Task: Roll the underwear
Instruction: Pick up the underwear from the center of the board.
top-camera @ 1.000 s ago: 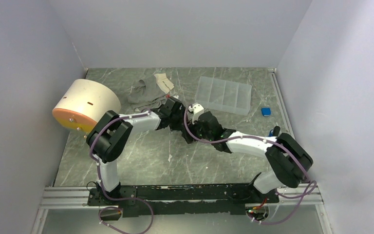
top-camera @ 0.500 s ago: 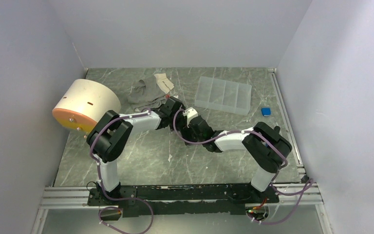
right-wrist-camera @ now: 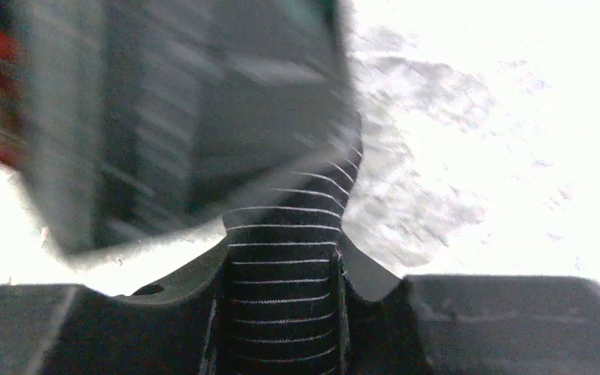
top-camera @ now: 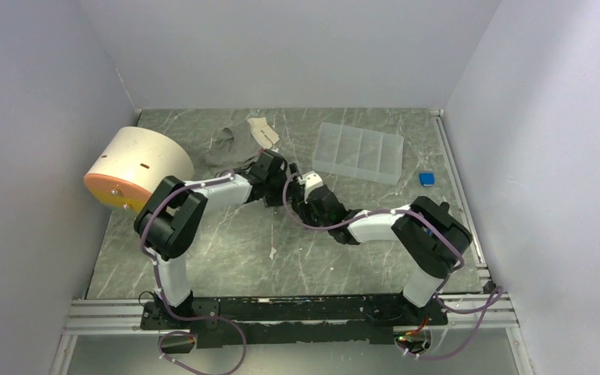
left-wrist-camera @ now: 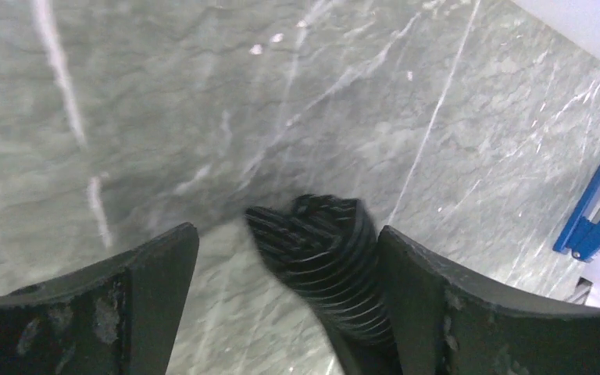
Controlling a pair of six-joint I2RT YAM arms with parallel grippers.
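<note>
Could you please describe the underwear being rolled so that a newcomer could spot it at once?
At the middle of the green marble table, the underwear is the small bundle pinched in the right gripper. Its dark fabric with thin pale stripes sets it apart from the grey clothes heaped behind.

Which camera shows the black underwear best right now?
Right wrist: the underwear is sharp, clamped between the fingers. Left wrist shows its end between open fingers but blurred. From above, left gripper and right gripper hide it.
</note>
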